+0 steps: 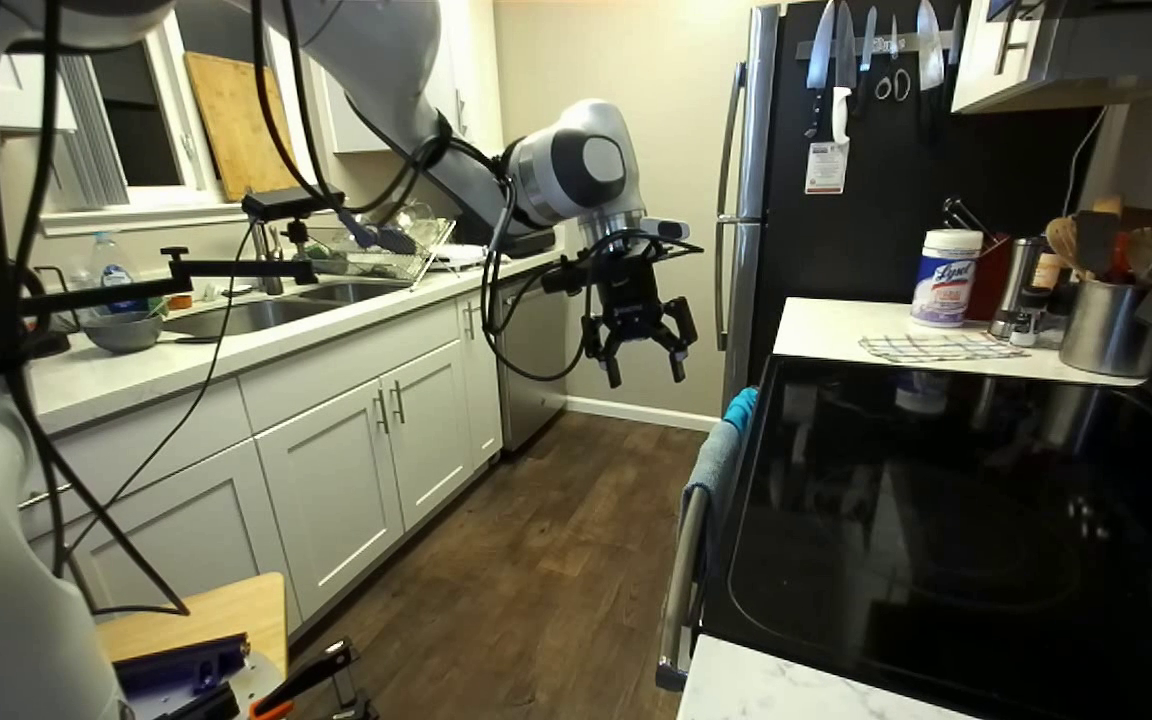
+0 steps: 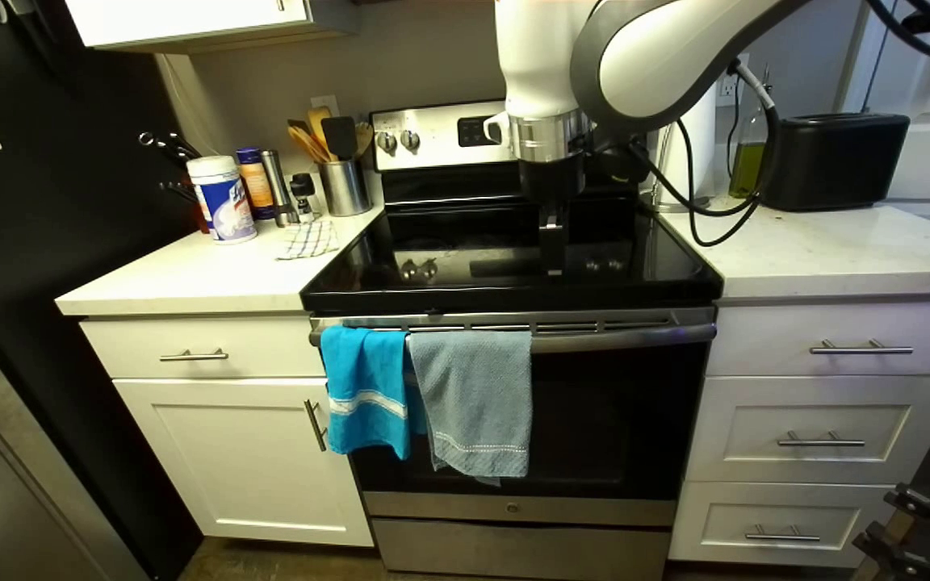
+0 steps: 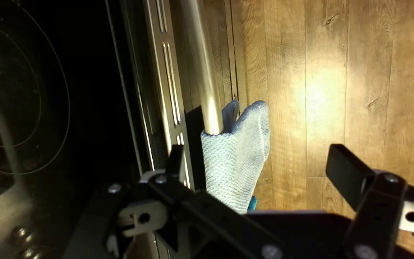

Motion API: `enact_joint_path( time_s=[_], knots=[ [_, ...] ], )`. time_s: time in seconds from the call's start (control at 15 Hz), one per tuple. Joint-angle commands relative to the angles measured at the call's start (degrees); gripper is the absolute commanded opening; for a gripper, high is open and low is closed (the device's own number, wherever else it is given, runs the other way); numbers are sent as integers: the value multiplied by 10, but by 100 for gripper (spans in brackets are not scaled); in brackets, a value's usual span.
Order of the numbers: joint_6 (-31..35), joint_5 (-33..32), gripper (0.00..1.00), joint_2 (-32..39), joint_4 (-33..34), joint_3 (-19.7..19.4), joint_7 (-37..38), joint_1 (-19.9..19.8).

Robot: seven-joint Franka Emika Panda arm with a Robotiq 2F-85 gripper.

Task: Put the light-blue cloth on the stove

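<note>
A light greyish-blue cloth hangs over the oven door handle, in both exterior views and in the wrist view. A brighter turquoise cloth hangs beside it; only its corner shows in the wrist view. The stove's black glass top is bare and reflective. My gripper points down, open and empty, above the handle's level. In the wrist view the greyish-blue cloth lies below and between the spread fingers, nearer the stove-side finger. Neither finger touches it.
The metal oven handle runs along the stove front. A wipes canister, a checked cloth and a utensil pot stand on the counter beside the stove. A black toaster stands on the opposite side.
</note>
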Motion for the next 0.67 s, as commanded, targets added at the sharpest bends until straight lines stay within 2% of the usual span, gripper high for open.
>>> enact_joint_path(
  time_s=[0.0, 0.2, 0.6],
  knots=[
    [-1, 2, 100, 0, 1, -5, -1, 5],
    [8, 6, 100, 30, 32, -4, -13, 4],
    [54, 6, 100, 136, 146, -6, -45, 7]
  ],
)
